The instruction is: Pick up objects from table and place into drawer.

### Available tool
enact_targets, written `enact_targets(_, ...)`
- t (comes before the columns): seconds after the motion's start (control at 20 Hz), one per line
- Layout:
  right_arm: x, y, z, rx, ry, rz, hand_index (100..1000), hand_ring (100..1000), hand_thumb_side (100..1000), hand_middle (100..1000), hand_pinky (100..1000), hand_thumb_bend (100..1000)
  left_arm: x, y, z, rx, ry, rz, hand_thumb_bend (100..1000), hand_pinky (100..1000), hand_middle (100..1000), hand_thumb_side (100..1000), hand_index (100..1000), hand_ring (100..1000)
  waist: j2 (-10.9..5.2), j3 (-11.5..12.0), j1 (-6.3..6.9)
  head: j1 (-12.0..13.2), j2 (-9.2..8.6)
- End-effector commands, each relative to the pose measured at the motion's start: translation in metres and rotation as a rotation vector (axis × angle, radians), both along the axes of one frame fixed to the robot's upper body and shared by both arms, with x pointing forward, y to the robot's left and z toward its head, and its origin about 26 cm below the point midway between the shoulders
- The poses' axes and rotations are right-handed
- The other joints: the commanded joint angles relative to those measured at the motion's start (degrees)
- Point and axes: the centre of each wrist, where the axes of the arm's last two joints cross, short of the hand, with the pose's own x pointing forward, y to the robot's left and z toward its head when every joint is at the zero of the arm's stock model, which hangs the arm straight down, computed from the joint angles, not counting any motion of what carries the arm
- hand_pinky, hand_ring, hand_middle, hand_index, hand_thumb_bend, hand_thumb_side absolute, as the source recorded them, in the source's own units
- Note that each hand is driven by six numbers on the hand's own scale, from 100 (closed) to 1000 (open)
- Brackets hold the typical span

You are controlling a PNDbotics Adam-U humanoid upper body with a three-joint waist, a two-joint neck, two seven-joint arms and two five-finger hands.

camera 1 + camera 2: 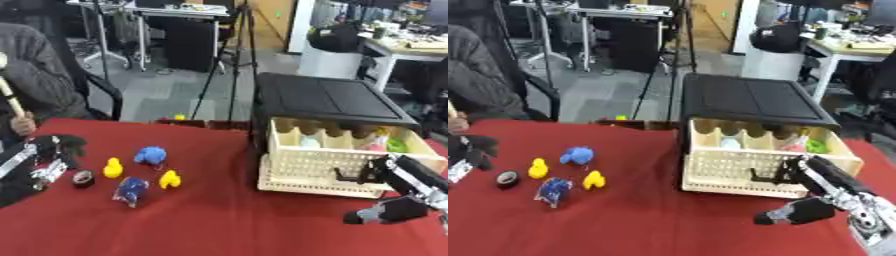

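On the red table lie a blue toy, two yellow ducks, a blue packet and a small black ring. A cream drawer stands pulled out of a black cabinet. Inside it are pink, green and pale blue things. My right hand hovers open at the drawer's front right corner, fingers toward the drawer front, holding nothing. My left hand sits at the table's left edge, left of the ducks.
A few small coloured things sit at the table's far edge. Beyond the table stand a tripod, desks and a chair. Bare red cloth stretches between the toys and the drawer.
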Motion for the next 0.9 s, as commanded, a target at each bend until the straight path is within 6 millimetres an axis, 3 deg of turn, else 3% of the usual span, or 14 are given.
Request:
enact_targets(0.05, -0.0027, -0.0019, 0.0135, -0.006, -0.033, 0.009, 416, 100, 572, 100, 100, 1000, -0.0007, 0.007, 0.0143, 0.031, -0.031, 0.008, 100, 623, 641, 712, 823, 584, -0.4, -0.14, 0.26, 0.16, -0.1)
enact_targets(0.65, -0.0042, 0.0005, 0.0148, 0.002, -0.035, 0.013, 426, 100, 573, 100, 100, 1000, -0.0009, 0.0075, 0.014, 0.031, -0.03, 0.009, 100, 623, 641, 711, 824, 586, -0.39, -0.33, 0.35, 0.17, -0.18)
enact_targets(0.9, -0.0044, 0.0009, 0.0145, 0.005, -0.038, 0.011, 666, 100, 577, 100, 100, 1000, -0.0009, 0.0076, 0.0141, 0.031, -0.03, 0.009, 100, 624, 641, 710, 824, 587, -0.4, -0.34, 0.33, 0.19, -0.2)
